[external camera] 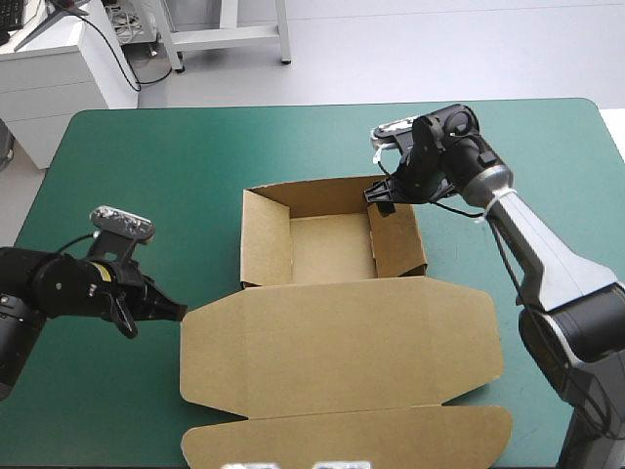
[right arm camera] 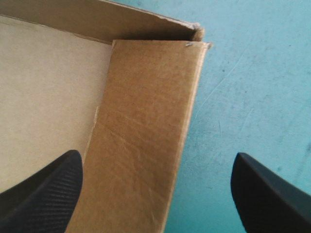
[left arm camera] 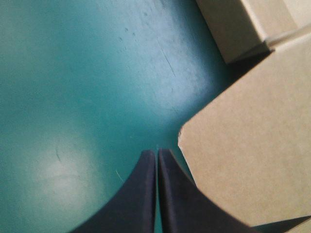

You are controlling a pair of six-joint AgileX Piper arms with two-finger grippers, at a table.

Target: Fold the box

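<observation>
The brown box sits mid-table as an open tray with raised walls, its lid lying flat toward the near edge. My right gripper hovers open over the tray's right wall near the far right corner, one finger inside the tray and the other outside over the teal-green cover. My left gripper hovers above the cover, shut with nothing in it, its tip just beside the lid's left corner.
The teal-green cover shows bare to the left of and beyond the box. The lid's front flap reaches close to the table's near edge. A tray wall corner lies ahead of the left gripper.
</observation>
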